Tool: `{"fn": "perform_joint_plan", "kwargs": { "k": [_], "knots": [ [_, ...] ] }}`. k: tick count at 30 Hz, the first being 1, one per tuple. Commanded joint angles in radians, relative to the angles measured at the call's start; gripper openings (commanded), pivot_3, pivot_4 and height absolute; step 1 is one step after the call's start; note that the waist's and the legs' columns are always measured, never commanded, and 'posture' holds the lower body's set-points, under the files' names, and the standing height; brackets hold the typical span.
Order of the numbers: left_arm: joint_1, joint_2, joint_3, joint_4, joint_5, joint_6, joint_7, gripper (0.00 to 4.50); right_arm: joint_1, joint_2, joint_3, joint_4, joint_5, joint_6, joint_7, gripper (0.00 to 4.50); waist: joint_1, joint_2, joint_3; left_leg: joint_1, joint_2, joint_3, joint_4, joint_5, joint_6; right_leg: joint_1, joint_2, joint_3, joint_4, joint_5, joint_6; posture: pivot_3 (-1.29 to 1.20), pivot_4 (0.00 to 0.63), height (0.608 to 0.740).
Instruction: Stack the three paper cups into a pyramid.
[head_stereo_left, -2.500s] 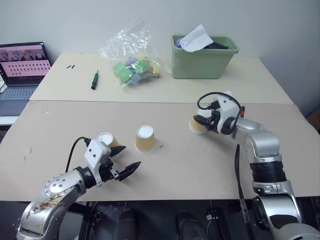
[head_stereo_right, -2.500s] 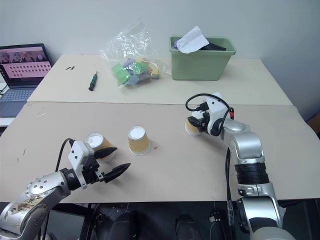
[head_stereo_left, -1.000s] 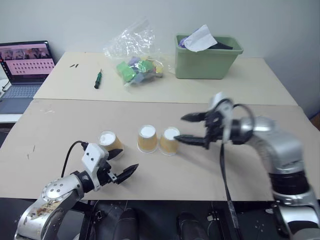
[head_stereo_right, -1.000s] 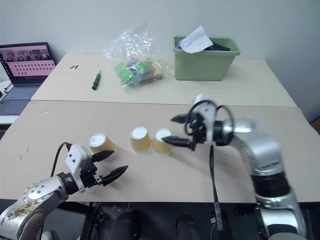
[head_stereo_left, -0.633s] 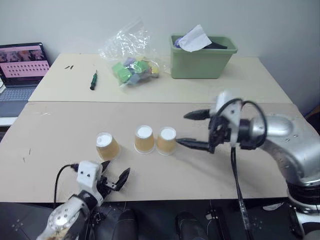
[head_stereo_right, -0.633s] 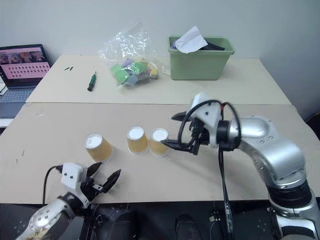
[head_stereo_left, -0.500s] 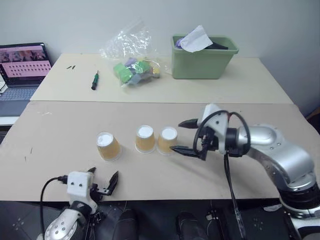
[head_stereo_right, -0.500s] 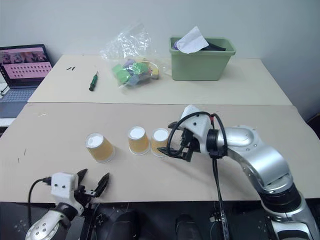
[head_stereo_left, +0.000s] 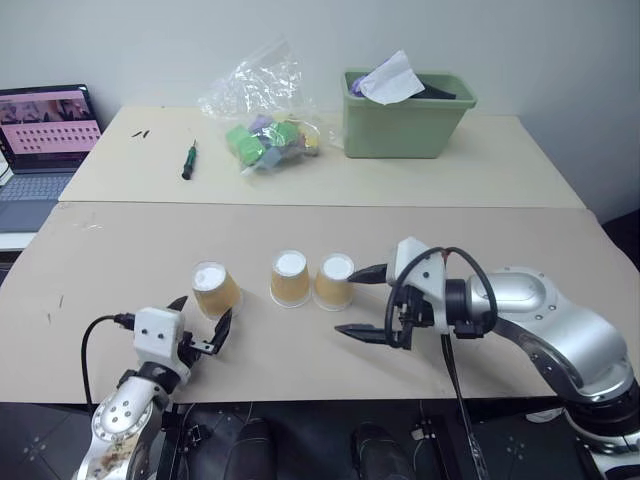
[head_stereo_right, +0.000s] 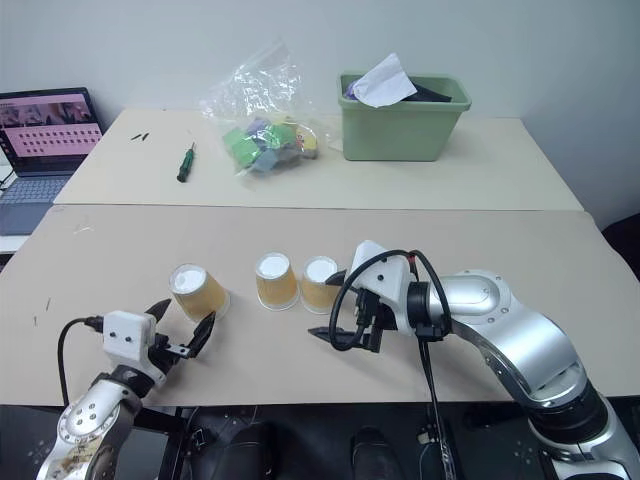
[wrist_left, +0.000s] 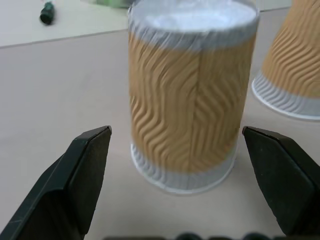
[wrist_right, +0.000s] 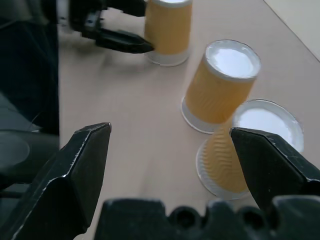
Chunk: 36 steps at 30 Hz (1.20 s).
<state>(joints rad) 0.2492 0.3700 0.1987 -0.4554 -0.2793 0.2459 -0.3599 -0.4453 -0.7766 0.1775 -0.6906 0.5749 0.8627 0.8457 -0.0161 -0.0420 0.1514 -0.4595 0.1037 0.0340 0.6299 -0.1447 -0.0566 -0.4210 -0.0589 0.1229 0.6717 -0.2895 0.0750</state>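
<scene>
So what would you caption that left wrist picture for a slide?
Open left gripper faces an upside-down paper cup standing on the table, ready to grasp it; a second cup stands beside it.

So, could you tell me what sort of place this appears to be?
Probably an office or lab workspace: an open laptop beside plain beige tables, a screwdriver, and a green bin against a bare wall.

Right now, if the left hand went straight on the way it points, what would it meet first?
Most likely the leftmost paper cup. It stands upside down directly ahead of the open left hand, centred between its fingers. Nothing lies between them; the remaining gap is hard to judge.
</scene>
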Motion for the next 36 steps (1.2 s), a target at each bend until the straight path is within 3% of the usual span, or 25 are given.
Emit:
{"fn": "perform_joint_plan", "kwargs": {
  "k": [1,19,23,25,31,36],
  "knots": [
    [-0.032,0.020,0.007,-0.078,-0.033,0.042,-0.008,4.50,0.011,-0.017,-0.029,-0.037,0.019,-0.006,0.007,4.45,0.000,0.000,0.000,0.000,0.000,0.000,0.000,0.000,0.000,0.000,0.000,0.000,0.000,0.000,0.000,0.00,0.150,0.692],
    [-0.123,0.025,0.018,-0.088,-0.049,0.152,0.014,4.50,0.010,0.000,-0.021,-0.025,0.011,-0.015,-0.028,4.45,0.003,0.000,0.000,0.000,0.000,0.000,0.001,0.000,0.000,0.001,0.000,0.000,0.000,0.000,0.001,0.00,0.150,0.692],
    [-0.129,0.026,0.024,-0.083,-0.051,0.153,0.017,3.44,0.010,-0.002,-0.022,-0.027,0.009,-0.014,-0.031,4.50,0.003,0.000,0.000,0.000,0.000,0.000,0.001,0.000,0.000,0.001,0.000,0.000,0.000,0.000,0.001,0.00,0.150,0.692],
    [-0.130,0.027,0.024,-0.082,-0.051,0.155,0.017,2.69,0.011,-0.003,-0.022,-0.028,0.009,-0.014,-0.031,4.50,0.003,0.000,0.000,0.000,0.000,0.000,0.001,0.000,0.000,0.001,0.000,0.000,0.000,0.000,0.001,0.00,0.150,0.692],
    [-0.154,0.028,0.030,-0.075,-0.051,0.166,0.024,2.59,0.014,-0.003,-0.021,-0.024,0.003,-0.015,-0.035,4.50,0.003,0.000,0.000,0.000,0.000,0.000,0.002,0.000,0.000,0.001,0.000,0.000,0.000,0.000,0.001,0.00,0.150,0.692],
    [-0.378,0.085,0.057,-0.077,-0.091,0.229,0.020,2.59,0.014,0.000,-0.007,-0.011,-0.016,-0.017,-0.040,4.50,0.015,-0.001,0.000,0.000,0.000,-0.002,0.002,0.000,0.000,0.002,0.000,-0.001,0.000,0.000,0.001,0.00,0.150,0.692]
  ]
}}
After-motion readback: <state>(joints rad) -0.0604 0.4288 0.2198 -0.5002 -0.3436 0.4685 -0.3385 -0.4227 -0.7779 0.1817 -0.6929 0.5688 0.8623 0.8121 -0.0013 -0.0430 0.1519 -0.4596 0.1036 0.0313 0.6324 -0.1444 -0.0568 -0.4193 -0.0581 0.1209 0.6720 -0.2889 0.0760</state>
